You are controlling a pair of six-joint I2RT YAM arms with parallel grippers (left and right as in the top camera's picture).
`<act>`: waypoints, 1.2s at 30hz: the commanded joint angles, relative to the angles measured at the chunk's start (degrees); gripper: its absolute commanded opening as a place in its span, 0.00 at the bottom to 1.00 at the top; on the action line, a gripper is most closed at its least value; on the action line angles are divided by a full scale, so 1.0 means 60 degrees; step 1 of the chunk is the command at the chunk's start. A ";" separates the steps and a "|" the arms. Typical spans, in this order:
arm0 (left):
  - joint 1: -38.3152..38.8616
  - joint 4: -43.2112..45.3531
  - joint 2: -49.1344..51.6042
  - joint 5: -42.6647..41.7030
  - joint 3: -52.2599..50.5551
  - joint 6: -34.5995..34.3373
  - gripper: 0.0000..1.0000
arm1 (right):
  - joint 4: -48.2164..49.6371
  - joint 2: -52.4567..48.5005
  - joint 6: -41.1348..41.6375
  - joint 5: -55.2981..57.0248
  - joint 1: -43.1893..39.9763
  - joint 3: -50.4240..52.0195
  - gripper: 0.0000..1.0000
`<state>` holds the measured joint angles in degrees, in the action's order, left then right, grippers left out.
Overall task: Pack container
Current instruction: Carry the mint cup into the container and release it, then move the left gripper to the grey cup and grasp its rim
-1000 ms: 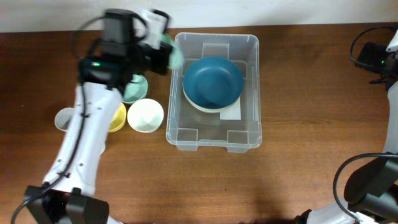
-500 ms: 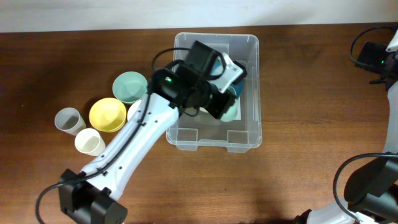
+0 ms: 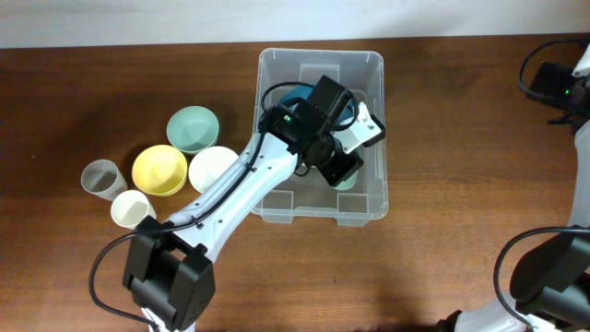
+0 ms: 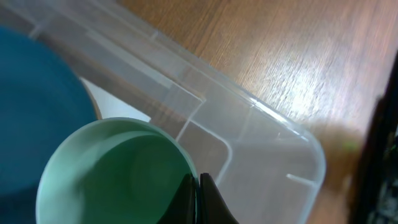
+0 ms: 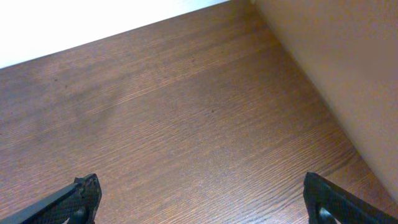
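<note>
The clear plastic container [image 3: 369, 69] stands at the table's middle; its rim also shows in the left wrist view [image 4: 292, 134]. A blue bowl [image 3: 293, 95] lies inside it, mostly hidden by my left arm, and shows in the left wrist view [image 4: 37, 106]. My left gripper [image 3: 343, 175] is inside the container, shut on the rim of a small mint-green cup [image 4: 118, 168], which it holds beside the blue bowl [image 4: 200, 193]. My right gripper [image 5: 202, 199] is open and empty over bare wood, at the far right edge in the overhead view [image 3: 562, 88].
Left of the container stand a mint-green bowl [image 3: 193, 129], a yellow bowl [image 3: 159, 170], a white bowl [image 3: 214, 170], a grey cup [image 3: 100, 178] and a cream cup [image 3: 133, 211]. A wall panel [image 5: 336, 68] rises at the right.
My left arm has swung right from over the bowls into the container, carrying the mint-green cup, and has moved it lower toward the container's right side. The right arm has not moved.
</note>
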<state>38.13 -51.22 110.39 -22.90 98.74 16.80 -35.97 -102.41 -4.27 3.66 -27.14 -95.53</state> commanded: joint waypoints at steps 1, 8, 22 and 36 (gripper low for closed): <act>0.0084 0.0018 0.0572 0.0029 0.0091 0.1774 0.01 | 0.0018 -0.0033 0.0109 0.0117 -0.0044 -0.0047 0.99; 0.0382 0.0055 0.1519 0.0029 0.0091 0.2714 0.01 | 0.0018 -0.0033 0.0109 0.0117 -0.0044 -0.0047 0.99; 0.0375 -0.0273 0.1650 0.0142 0.1162 0.2685 0.79 | 0.0018 -0.0033 0.0109 0.0117 -0.0044 -0.0047 0.99; -0.2106 -0.1934 0.0484 0.5748 0.4051 -0.1541 0.99 | 0.0018 -0.0033 0.0109 0.0117 -0.0044 -0.0047 0.99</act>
<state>32.69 -61.98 118.37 0.54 121.32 20.53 -35.94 -102.41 -4.29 3.66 -27.14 -95.53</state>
